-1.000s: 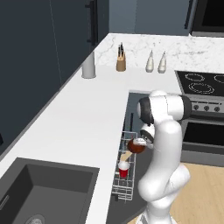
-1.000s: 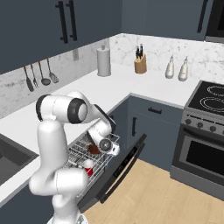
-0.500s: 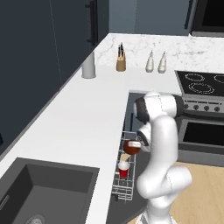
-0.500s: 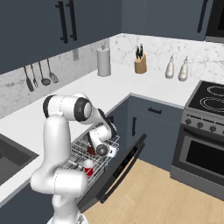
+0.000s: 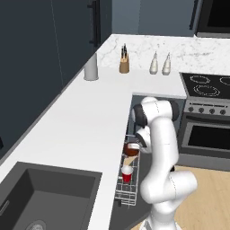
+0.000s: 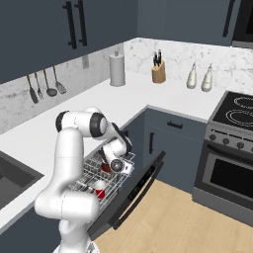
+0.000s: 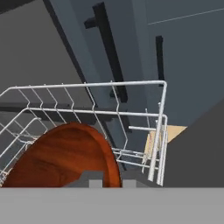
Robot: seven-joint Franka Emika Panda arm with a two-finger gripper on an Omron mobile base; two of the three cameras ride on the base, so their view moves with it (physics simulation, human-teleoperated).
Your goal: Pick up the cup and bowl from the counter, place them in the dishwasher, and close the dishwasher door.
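Bowl point(image 7: 65, 157): shallow, round, glossy reddish-brown, tilted inside white wire rack point(image 7: 131, 113) of dishwasher point(image 6: 133, 190). Gripper point(image 6: 117, 165) clamped on bowl rim, jaws nearly together. Red cup point(image 5: 127, 173), white inside, upright in same rack, near bowl. Dishwasher door point(image 6: 136, 192) dark grey-blue, lowered open. Counter point(image 5: 81, 130) white, wall behind it marbled.

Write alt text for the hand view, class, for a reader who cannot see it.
A shallow, round, dark reddish-brown bowl sits low inside the white wire rack of the open dishwasher. Beyond the rack stand dark grey-blue cabinet fronts with slim dark bar handles.
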